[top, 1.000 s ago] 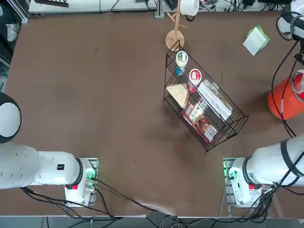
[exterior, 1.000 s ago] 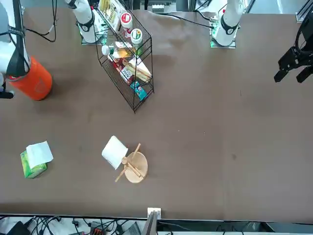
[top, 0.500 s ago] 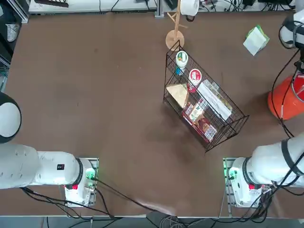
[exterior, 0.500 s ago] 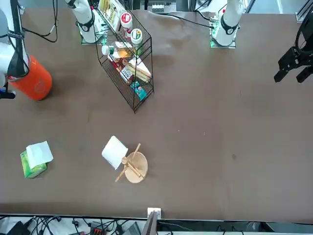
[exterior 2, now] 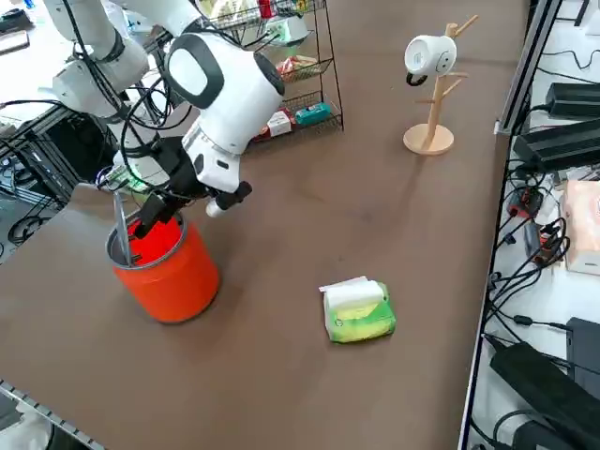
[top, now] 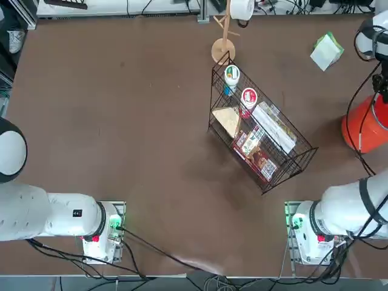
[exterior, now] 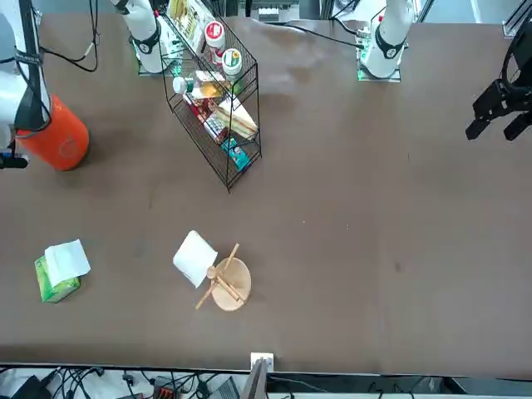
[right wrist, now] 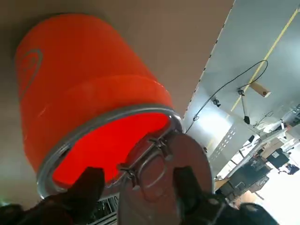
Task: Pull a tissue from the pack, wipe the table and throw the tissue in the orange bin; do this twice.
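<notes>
Table [top: 121,121] holds several items; right gripper [exterior 2: 155,217] over orange bin [exterior 2: 173,277], fingers [right wrist: 91,183] spread, interior hidden.

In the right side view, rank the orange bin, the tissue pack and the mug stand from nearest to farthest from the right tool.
1. Orange bin: right under the open right tool.
2. Tissue pack: on the table, off toward the cable-side edge.
3. Mug stand: at the far end, beyond the pack.

Glossy, seemingly plastic orange bin [exterior 2: 169,272]
</notes>
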